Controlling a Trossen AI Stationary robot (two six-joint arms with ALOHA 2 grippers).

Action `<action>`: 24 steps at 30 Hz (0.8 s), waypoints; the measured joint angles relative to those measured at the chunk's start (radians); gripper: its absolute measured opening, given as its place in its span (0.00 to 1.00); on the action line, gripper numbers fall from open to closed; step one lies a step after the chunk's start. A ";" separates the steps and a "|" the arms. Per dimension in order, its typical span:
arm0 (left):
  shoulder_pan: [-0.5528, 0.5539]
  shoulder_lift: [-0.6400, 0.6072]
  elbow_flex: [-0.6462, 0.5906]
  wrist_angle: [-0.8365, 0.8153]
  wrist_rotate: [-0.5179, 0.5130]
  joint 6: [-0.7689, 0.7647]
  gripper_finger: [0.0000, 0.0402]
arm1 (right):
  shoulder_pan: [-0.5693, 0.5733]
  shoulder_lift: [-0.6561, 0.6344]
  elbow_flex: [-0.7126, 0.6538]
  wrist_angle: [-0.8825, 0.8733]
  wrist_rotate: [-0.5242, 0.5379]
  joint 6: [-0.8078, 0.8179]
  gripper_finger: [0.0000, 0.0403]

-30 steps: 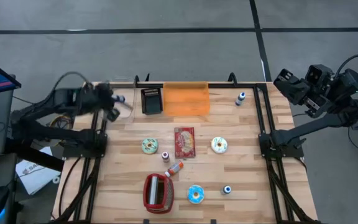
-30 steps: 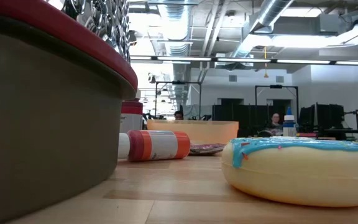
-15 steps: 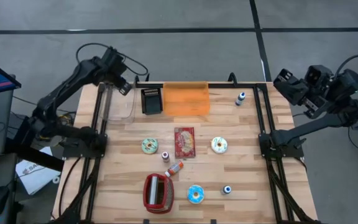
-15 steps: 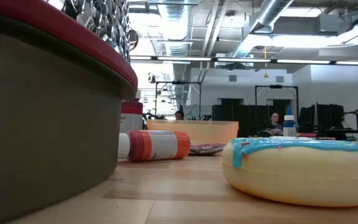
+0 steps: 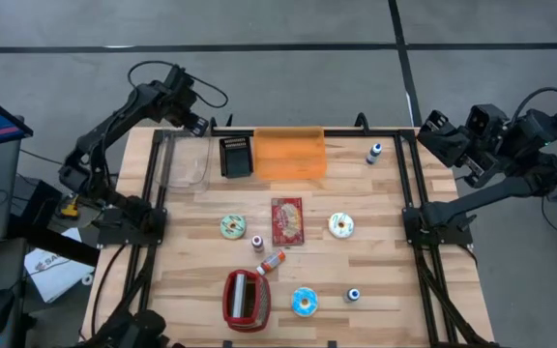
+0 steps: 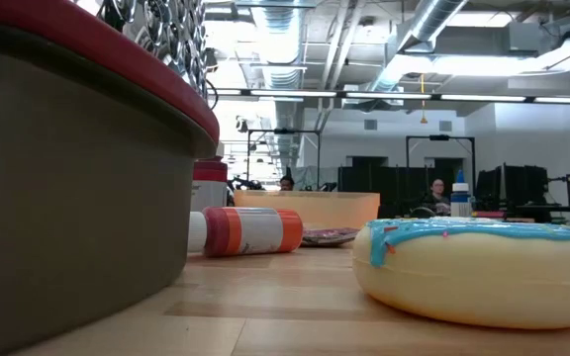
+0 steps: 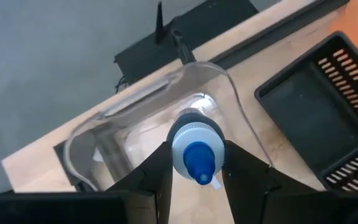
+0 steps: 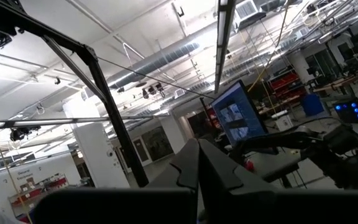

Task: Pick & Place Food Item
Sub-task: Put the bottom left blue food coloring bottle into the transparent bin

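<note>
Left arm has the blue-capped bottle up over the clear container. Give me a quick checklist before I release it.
1. Grip: left gripper shut on the bottle, fingers on both sides: ok.
2. Position: bottle lies over the clear container in the left wrist view: ok.
3. Container: looks free of other items: ok.
4. Neighbour: black tray sits apart from the container: ok.
5. Drop height above the container floor: cannot tell.
6. Right gripper shut, parked off the table's right edge: ok.
</note>
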 joint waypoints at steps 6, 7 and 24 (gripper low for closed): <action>0.000 0.006 -0.048 0.034 0.000 -0.034 0.26 | 0.000 0.004 0.000 -0.003 0.000 0.000 0.00; 0.000 -0.002 -0.064 0.048 -0.001 -0.044 0.26 | 0.000 0.004 0.000 -0.004 0.000 0.000 0.00; 0.000 -0.114 -0.319 0.248 -0.001 -0.191 0.26 | -0.001 0.026 0.000 -0.017 0.001 0.009 0.00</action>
